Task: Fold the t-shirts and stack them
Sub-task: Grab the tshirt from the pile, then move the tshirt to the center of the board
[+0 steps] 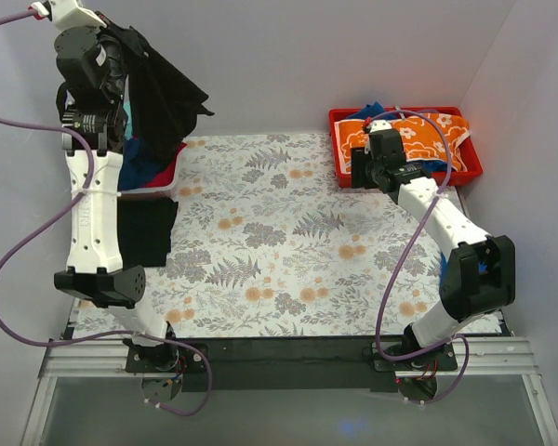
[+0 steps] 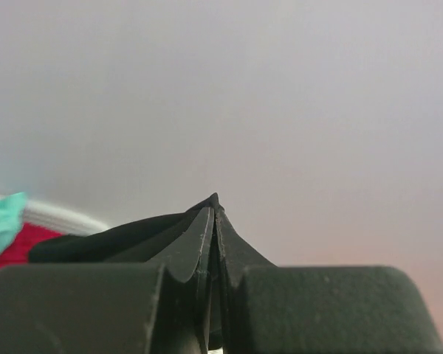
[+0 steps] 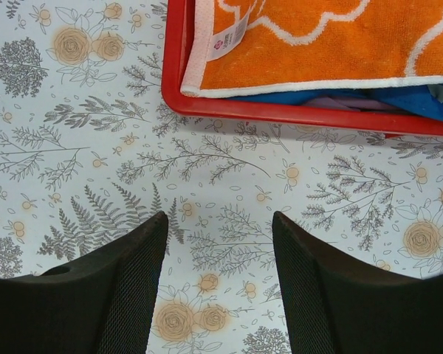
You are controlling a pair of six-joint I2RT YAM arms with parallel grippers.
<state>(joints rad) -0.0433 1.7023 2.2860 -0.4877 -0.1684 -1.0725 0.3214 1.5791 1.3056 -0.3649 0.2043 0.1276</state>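
Left tool [image 2: 215, 215]: shut tight on a pinched fold of the large plain black cloth t-shirt [image 1: 163, 88], raised high over the far left corner of the worktop [image 1: 288, 251].
Black t-shirt: hung in the air from that pinch, bunched, draping down and to the right above the white bin [image 1: 172, 183] at the far left corner. A royal blue garment [image 1: 141, 163] lay in that bin.
Right tool [image 3: 218, 273]: fingers wide apart and holding nothing, low over the fern-patterned covering just in front of the red plastic tray [image 3: 280, 114] at the far right corner.
Tray contents: an orange cloth with a white flower print [image 3: 317, 44] on top, blue cloth under it.
Deciding relation: the shirt hung well apart from the right tool, toward the far left, its long axis near vertical. The left arm had it, so spreading it probably called for the right arm to cross over to a free edge.
Left edge: a flat black cloth [image 1: 149, 232] lay beside the left arm.
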